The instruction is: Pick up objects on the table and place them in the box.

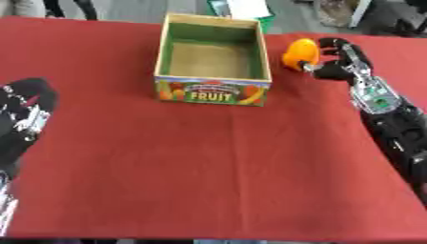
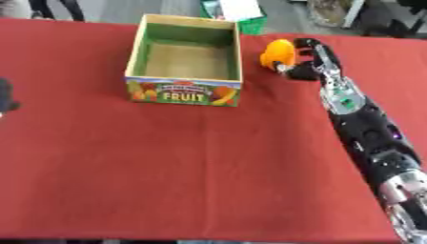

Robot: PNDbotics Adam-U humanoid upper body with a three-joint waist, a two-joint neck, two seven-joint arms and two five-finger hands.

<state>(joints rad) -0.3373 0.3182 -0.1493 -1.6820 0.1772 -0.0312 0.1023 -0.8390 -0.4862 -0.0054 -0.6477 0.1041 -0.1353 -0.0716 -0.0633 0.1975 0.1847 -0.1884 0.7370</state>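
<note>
Now | right hand [image 1: 338, 64] fingers spread beside orange fruit [image 1: 299, 53] | fruit upright, long axis vertical | beside box [image 1: 213, 90]

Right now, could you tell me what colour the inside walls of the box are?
Green, seen best in the left eye view: box.

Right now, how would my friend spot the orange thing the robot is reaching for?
Find the wooden box marked FRUIT on the red table. Just to its right, the robot's right hand spreads its fingers beside a rounded orange fruit, the only bright orange thing outside the box.
</note>
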